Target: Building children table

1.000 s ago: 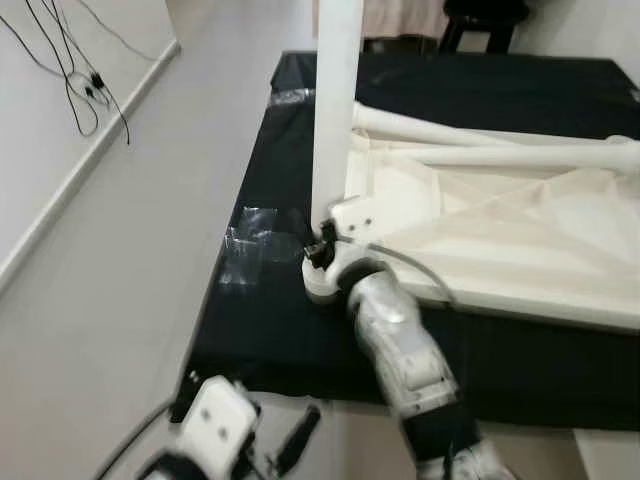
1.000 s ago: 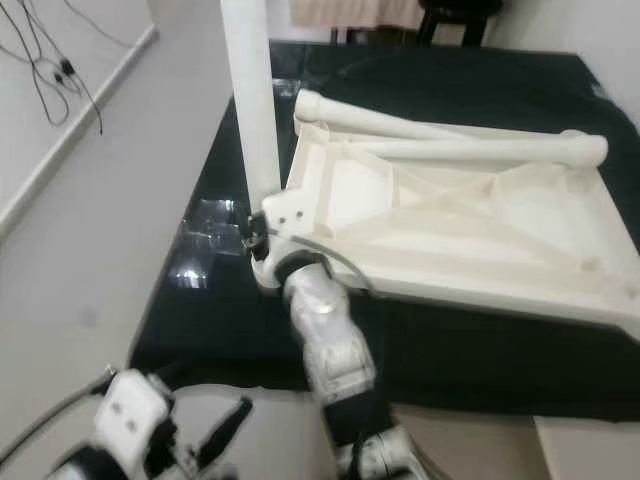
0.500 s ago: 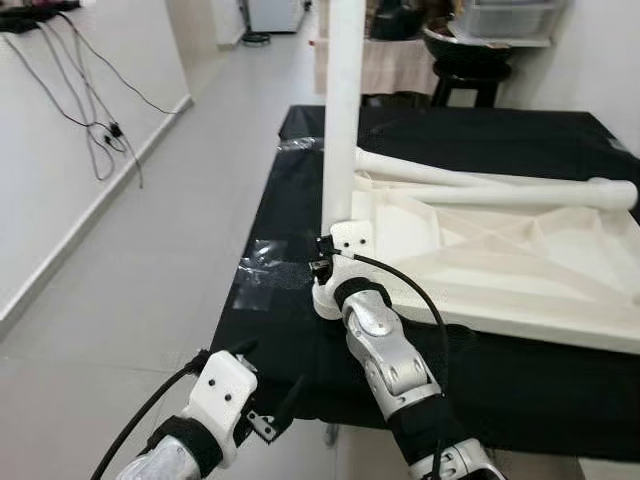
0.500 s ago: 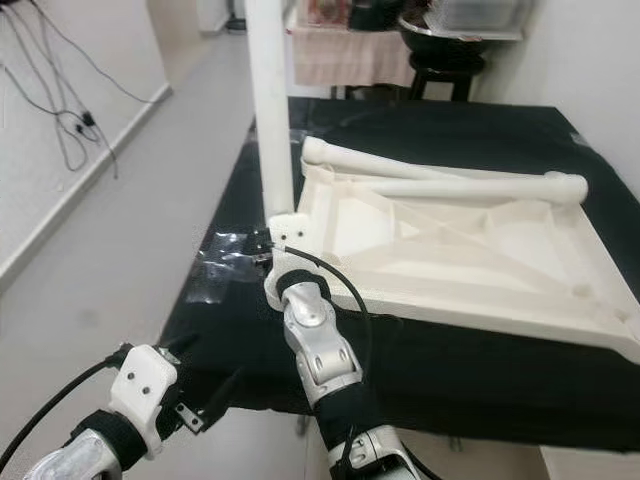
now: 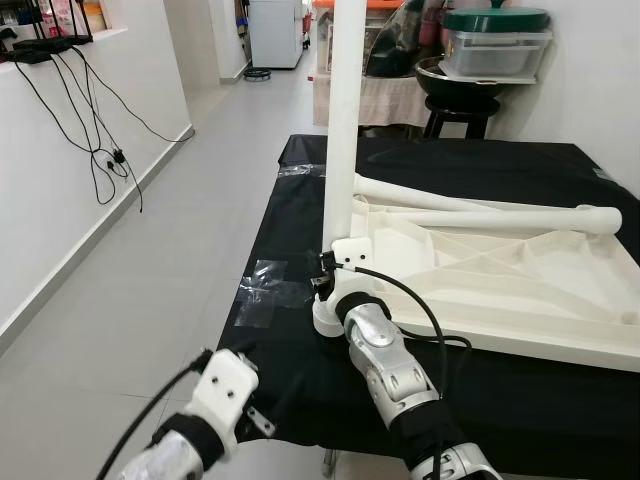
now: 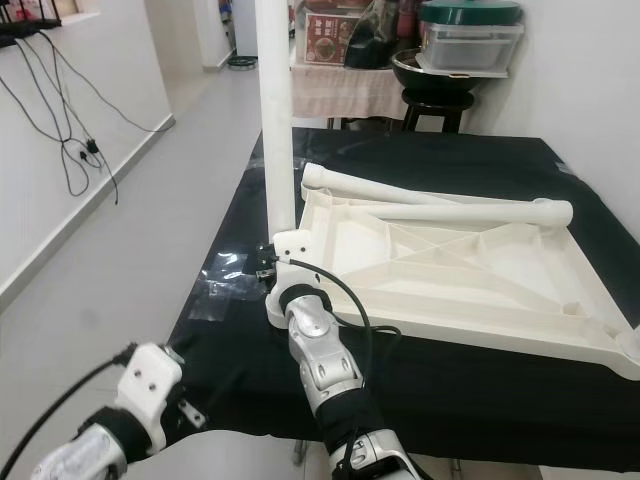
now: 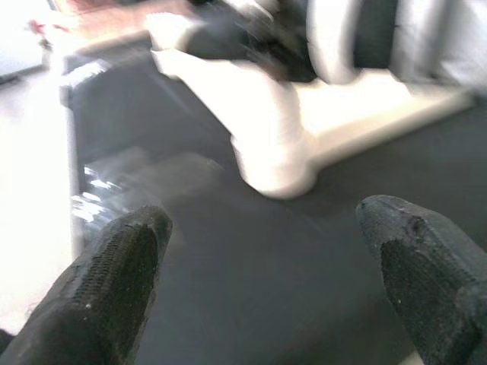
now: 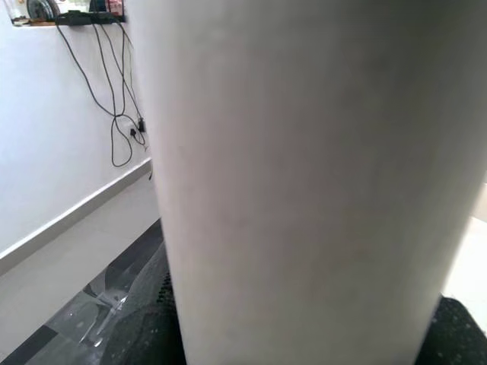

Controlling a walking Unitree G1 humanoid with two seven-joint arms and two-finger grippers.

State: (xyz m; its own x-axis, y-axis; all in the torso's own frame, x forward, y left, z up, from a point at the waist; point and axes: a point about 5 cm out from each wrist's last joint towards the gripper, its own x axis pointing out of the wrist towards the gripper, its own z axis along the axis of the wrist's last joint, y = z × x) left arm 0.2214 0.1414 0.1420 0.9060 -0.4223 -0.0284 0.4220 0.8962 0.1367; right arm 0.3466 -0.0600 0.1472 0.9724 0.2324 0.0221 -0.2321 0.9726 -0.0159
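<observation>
Upright white leg (image 5: 343, 120) at corner of upturned ribbed plastic tabletop (image 6: 450, 270), on black-clothed desk (image 5: 290, 330).
Right gripper (image 5: 325, 268) at leg's base, seemingly clamped on smooth round tube; left gripper (image 7: 259, 258) low near desk edge, textured black jaws apart.

tabletop (image 5: 520, 290) white | leg (image 5: 343, 120) white | cloth (image 5: 290, 330) black (plain)
</observation>
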